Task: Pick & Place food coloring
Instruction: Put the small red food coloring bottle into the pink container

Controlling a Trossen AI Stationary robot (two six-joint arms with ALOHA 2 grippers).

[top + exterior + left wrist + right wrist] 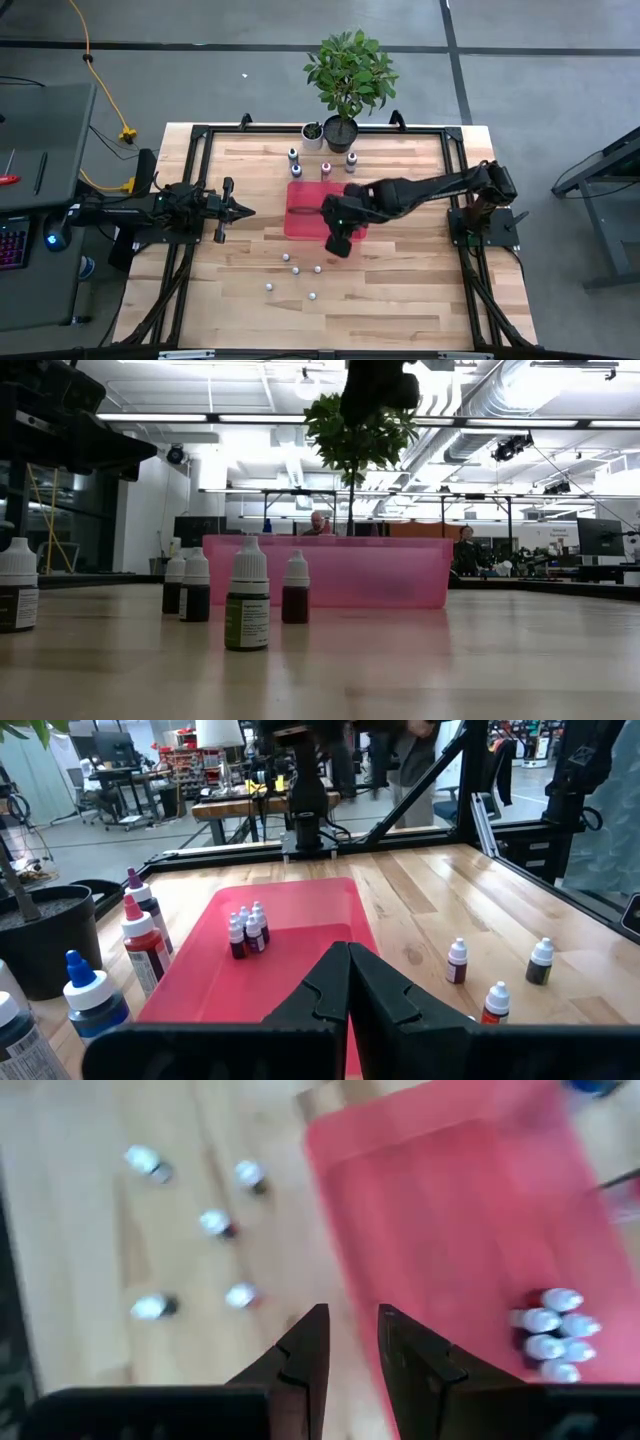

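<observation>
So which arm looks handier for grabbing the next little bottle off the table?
The right gripper: empty, hanging over the tray edge beside the loose bottles. The left gripper waits farther off.

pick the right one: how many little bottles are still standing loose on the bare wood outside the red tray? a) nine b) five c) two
b: the right wrist view shows five small bottles on the wood beside the red tray, and the overhead view shows five white caps there as well.

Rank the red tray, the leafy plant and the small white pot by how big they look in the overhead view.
1. Leafy plant, clearly biggest.
2. Red tray, partly under the right arm.
3. Small white pot, clearly smallest.
</observation>
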